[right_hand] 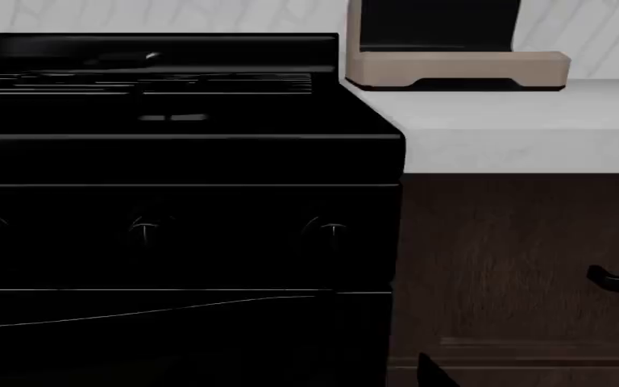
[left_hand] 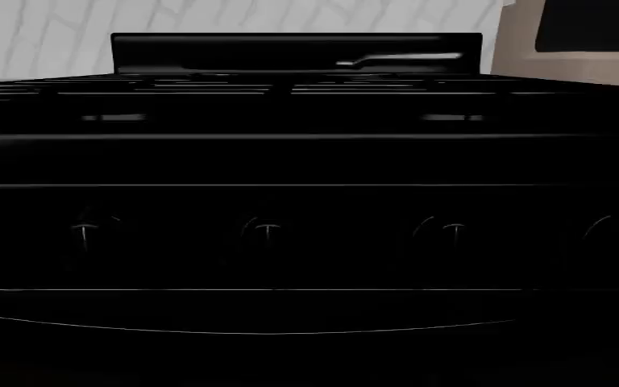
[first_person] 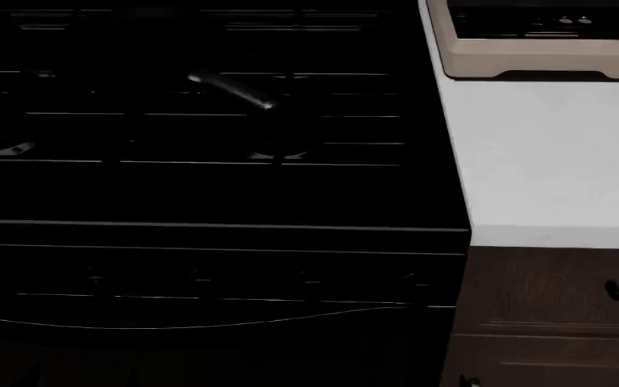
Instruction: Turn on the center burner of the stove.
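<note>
- The stove [first_person: 213, 193] is directly in front of both wrist cameras; the tips of the right claw just show at the bottom edge of the right wrist view, but I cannot tell their opening.
- A dark pan with a shiny handle [first_person: 229, 87] lies on the grates; what is inside is not visible.
- The left wrist view shows four knobs [left_hand: 267, 232]; the right wrist view shows three.
- The head and right wrist views show the white counter [first_person: 551, 161], the beige appliance [first_person: 541, 56] and the dark wooden cabinet [right_hand: 514, 266].
- A white marbled wall [left_hand: 41, 36] stands behind.
</note>
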You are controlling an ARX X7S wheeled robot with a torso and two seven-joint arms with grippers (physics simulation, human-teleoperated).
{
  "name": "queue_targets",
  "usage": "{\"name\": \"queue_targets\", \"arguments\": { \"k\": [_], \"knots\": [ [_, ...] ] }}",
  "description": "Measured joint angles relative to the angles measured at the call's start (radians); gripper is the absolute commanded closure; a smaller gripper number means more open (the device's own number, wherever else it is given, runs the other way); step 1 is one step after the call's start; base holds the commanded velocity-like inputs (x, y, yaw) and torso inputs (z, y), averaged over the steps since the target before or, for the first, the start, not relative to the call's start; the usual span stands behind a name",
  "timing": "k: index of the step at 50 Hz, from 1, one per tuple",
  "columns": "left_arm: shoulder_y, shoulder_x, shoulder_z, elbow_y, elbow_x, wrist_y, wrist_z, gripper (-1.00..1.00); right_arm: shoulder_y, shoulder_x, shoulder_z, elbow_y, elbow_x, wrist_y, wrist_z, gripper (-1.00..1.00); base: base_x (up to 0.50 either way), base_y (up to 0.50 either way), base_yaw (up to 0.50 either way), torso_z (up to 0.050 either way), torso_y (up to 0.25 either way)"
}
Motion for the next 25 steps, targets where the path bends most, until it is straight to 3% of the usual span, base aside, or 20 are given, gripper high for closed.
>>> {"name": "queue_targets", "arguments": {
  "k": [25],
  "knots": [
    [0.000,-0.061,0.078,-0.001,-0.038,0.015,-0.081,-1.00,0.003,0.068,-0.083,0.001,0.061,-0.023,0.072,-1.00,0.00,0.00,0.00,0.000,0.000]
  ]
}}
